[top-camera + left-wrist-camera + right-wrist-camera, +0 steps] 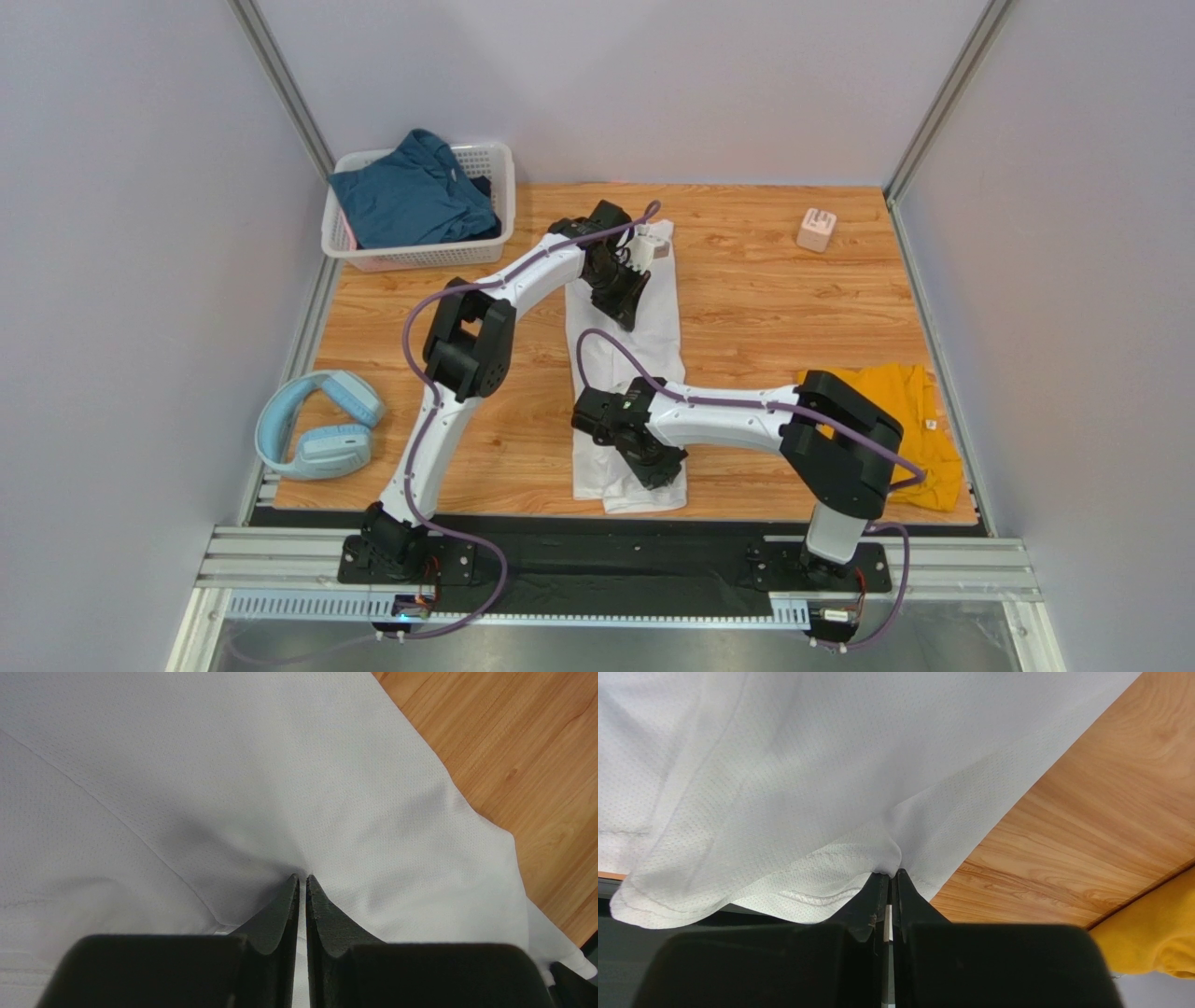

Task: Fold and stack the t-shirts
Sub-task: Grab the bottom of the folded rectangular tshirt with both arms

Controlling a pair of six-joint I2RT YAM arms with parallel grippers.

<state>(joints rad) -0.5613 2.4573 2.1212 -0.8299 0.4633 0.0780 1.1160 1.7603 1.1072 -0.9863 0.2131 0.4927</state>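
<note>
White mesh-knit t-shirt [659, 315]; long folded strip.

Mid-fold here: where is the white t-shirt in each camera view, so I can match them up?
Top: white t-shirt, long strip down the middle of the table.
Left wrist: t-shirt fills most, pinched by the left hand.
Right wrist: t-shirt upper left, pinched by the right hand.
Shared landmark: the wooden table, at its right in each.

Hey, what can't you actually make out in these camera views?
- Mustard t-shirt: top view, right arm covers part of it; the right wrist view's edge cuts it off.
- Teal t-shirt: top view, basket walls hide its lower part.
- White t-shirt: top view, left arm partly covers its far end.
- Small pale block: top view, too small to identify.
</note>
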